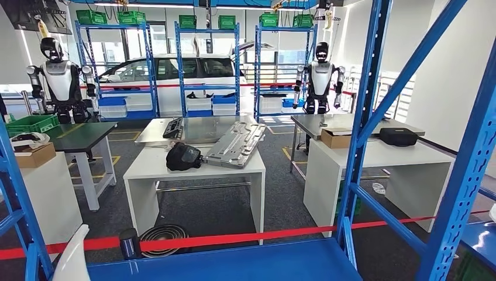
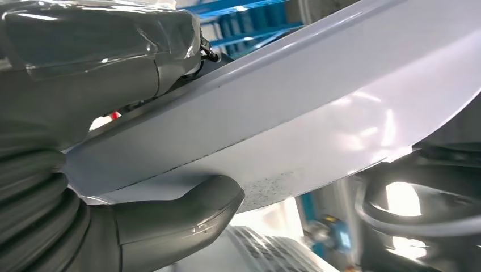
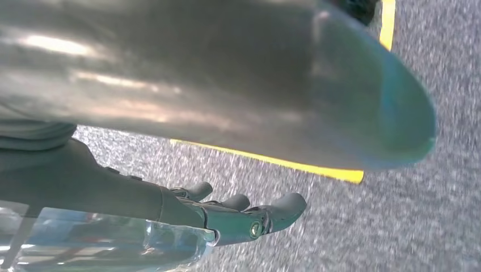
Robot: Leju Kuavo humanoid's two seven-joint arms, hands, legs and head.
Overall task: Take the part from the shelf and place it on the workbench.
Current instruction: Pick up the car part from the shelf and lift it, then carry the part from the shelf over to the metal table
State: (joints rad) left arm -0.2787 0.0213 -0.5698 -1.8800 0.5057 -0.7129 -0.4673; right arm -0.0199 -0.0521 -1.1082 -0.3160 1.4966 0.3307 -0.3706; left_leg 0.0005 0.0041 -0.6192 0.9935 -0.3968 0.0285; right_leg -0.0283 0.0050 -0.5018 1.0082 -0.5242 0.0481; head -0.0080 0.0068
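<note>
I've got the part (image 2: 317, 107) in my left hand (image 2: 108, 141) — a pale, glossy curved panel, thumb pressed under its edge and the darker fingers (image 2: 102, 51) clamped over the top, so that grip looks solid from the left wrist camera. In the head view a white sliver of the same part pokes up at the lower left, just beside the blue shelf (image 1: 234, 263) upright, so I read the pick-up as done: it's off the shelf and carried low at my left side. My right hand (image 3: 227, 218) hangs over grey carpet and a yellow floor line (image 3: 272, 161); its fingers are loosely curled, a little apart, holding nothing. Now what's left is the whole delivery. Looking through the blue shelf frame, I see the white counter (image 1: 149, 167) ahead, well apart from me, beyond a red barrier tape (image 1: 234, 239). It already carries a long grey metal plate (image 1: 237, 143) and a dark rounded piece (image 1: 183, 157) just beside it, so the free space seems to be along the near left edge. Another counter (image 1: 380, 155) sits to the right with a cardboard box (image 1: 335, 138) and a black case (image 1: 398, 136). Two other robots (image 1: 58, 79) stand by the far shelving. My judgement: roughly halfway — grasp secured, walk and set-down still to come.
</note>
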